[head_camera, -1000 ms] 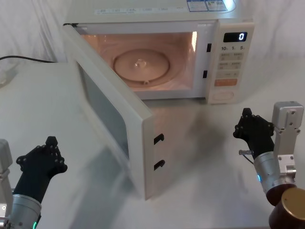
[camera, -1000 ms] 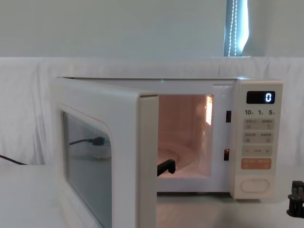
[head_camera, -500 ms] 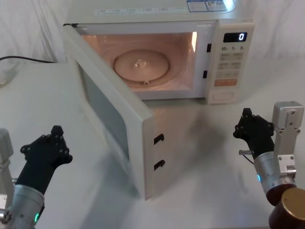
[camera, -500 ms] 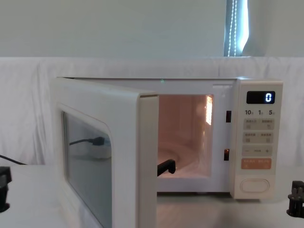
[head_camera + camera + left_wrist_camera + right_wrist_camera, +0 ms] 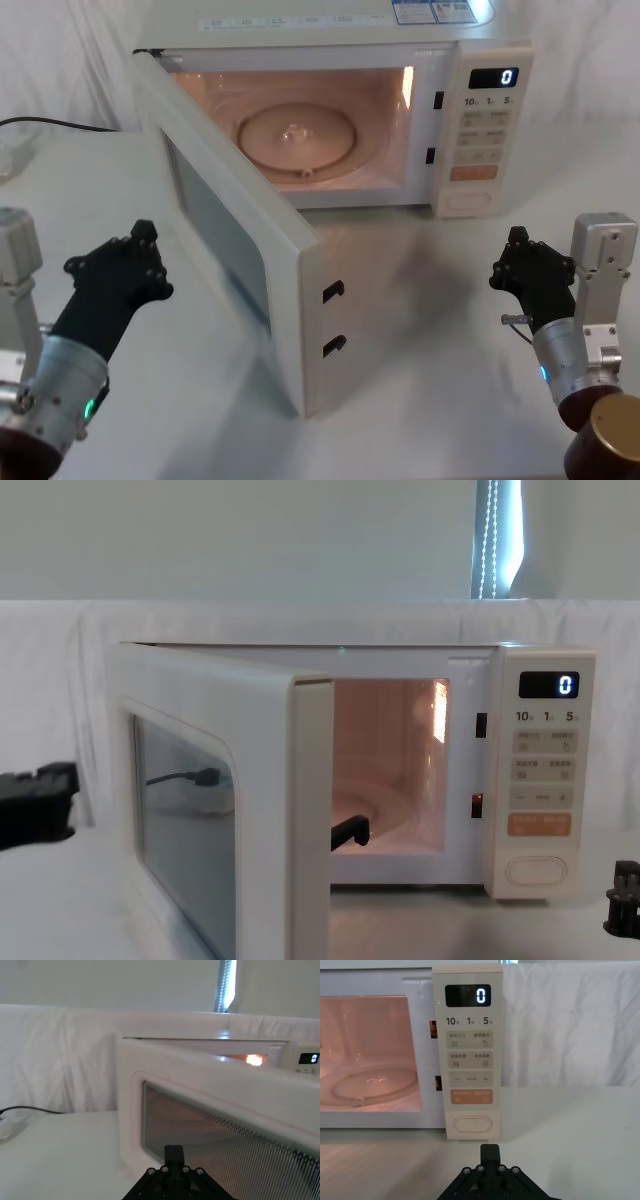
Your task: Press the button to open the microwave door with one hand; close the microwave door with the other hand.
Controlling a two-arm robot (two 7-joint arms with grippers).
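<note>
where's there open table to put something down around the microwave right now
Bare table lies in front of the control panel, between the open microwave door and the right gripper. Left of the door it is crowded: the left gripper sits close beside its outer face.

The microwave (image 5: pixel 400 60) is showing a smooth cream plastic shell with a soft sheen. The microwave door (image 5: pixel 235 225) is carrying a dark glass window behind fine perforated mesh. A clear glass turntable (image 5: pixel 295 135) is gleaming inside. Both grippers are looking matt black plastic on brushed metal wrists. White cloth (image 5: pixel 570 1025) is hanging creased behind.
</note>
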